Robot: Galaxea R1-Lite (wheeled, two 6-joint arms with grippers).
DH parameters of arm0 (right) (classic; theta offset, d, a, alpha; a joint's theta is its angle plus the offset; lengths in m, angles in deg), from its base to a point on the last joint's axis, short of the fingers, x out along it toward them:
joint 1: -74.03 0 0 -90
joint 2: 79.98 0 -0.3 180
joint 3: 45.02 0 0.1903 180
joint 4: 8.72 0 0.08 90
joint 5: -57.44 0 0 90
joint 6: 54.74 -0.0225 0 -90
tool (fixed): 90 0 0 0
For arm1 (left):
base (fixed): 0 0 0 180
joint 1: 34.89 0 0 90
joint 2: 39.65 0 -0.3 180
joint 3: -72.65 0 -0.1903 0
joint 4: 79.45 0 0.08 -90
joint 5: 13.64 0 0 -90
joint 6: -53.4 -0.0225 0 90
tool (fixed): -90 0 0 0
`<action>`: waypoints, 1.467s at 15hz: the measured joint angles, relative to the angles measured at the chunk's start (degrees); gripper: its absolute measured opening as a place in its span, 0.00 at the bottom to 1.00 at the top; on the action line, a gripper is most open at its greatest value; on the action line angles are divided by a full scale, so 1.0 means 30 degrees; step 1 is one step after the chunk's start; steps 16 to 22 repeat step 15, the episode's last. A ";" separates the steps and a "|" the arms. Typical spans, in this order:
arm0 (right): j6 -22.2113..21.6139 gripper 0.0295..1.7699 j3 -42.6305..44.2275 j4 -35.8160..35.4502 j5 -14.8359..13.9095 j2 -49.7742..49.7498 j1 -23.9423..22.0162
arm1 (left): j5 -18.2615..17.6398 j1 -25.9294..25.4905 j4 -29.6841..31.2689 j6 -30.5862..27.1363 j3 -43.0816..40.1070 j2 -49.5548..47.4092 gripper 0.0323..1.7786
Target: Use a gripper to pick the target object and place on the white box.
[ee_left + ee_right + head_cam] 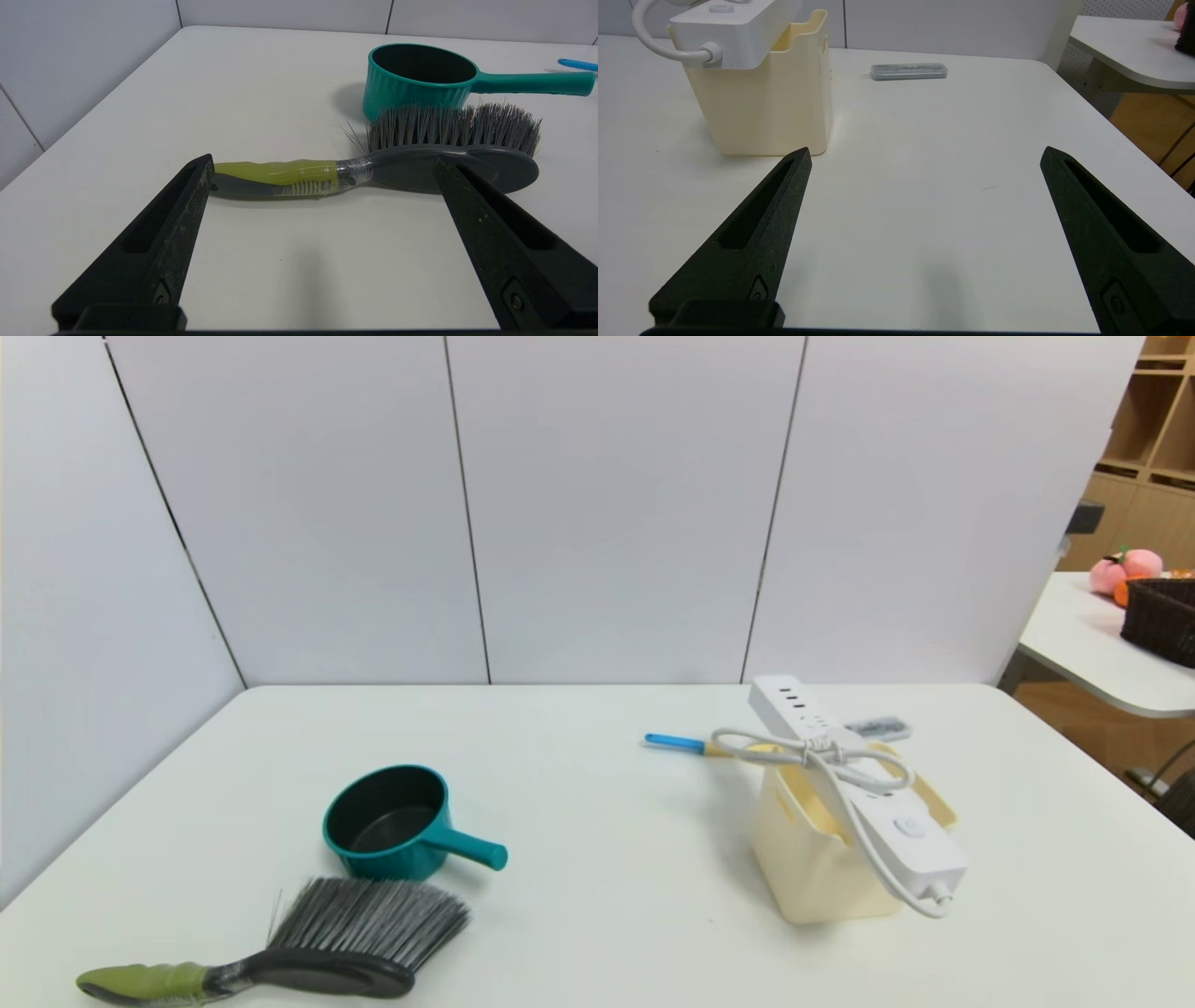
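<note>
Both black tapered-finger grippers, right gripper (924, 154) and left gripper (322, 163), are seen spread wide and empty, held low and level at the near table edge, well apart from the cream plastic open-top bin (812, 868). The long white power strip (864, 784) is laid across its rim, overhanging both ends. A nudge could be enough to tip it off; the placement is judged done.
</note>
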 joint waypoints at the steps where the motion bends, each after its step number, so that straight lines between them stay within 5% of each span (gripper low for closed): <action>1: 0.0000 0.96 0.0000 0.0000 0.0000 0.0000 0.0000 | 0.0008 0.0000 0.0000 -0.0008 0.0000 0.0000 0.95; 22: 0.0028 0.96 0.0000 0.0016 0.0000 0.0000 -0.0008 | 0.0000 -0.0008 0.0000 -0.0008 0.0000 0.0000 0.95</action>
